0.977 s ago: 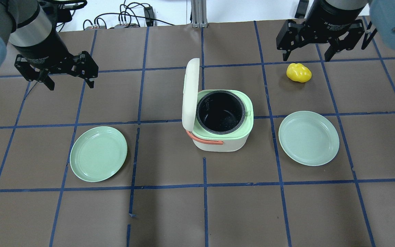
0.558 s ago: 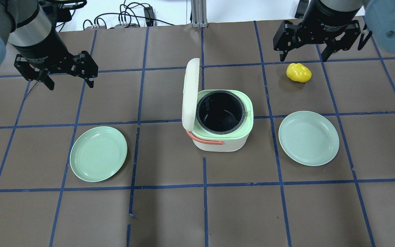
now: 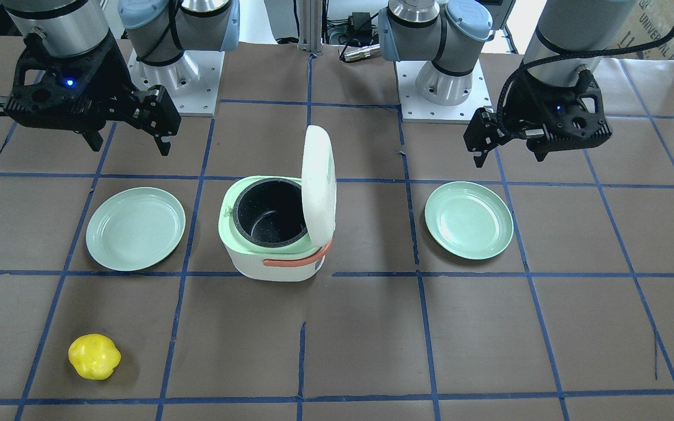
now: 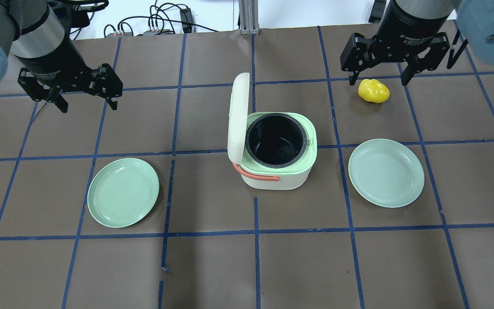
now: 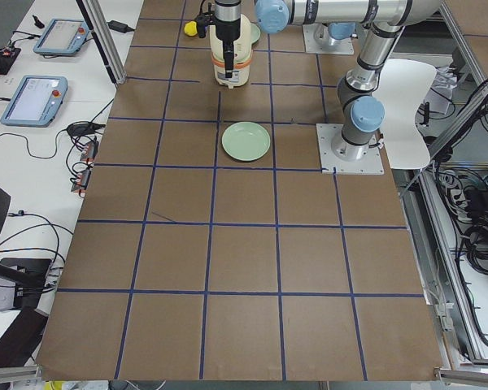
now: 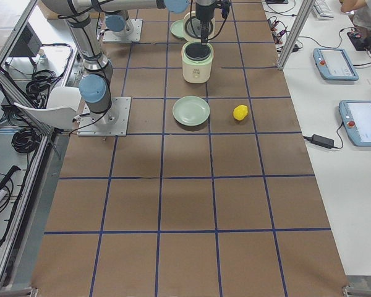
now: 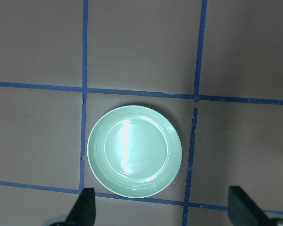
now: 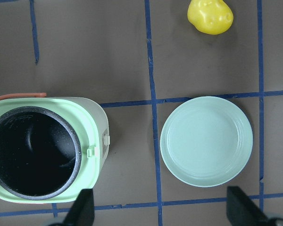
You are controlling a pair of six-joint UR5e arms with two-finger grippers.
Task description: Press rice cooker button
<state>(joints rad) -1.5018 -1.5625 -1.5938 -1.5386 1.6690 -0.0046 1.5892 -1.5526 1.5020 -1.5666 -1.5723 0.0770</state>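
Note:
The rice cooker (image 4: pixel 278 148) stands mid-table, white with a green rim, a black inner pot and an orange handle. Its lid (image 4: pixel 238 118) stands open and upright on the side toward my left arm. A small latch button (image 8: pixel 106 140) sits on the rim's right side. The cooker also shows in the front view (image 3: pixel 270 231). My left gripper (image 4: pixel 89 101) is open and empty, hovering far left of the cooker. My right gripper (image 4: pixel 378 78) is open and empty, hovering at the far right, above the table.
A green plate (image 4: pixel 122 192) lies left of the cooker and shows in the left wrist view (image 7: pixel 134 151). A second plate (image 4: pixel 386 172) lies to the right. The yellow lumpy toy (image 4: pixel 373 91) lies beyond that plate. Cables lie past the table's far edge.
My right gripper has shifted slightly left and nearer. The left gripper and the cooker have not moved.

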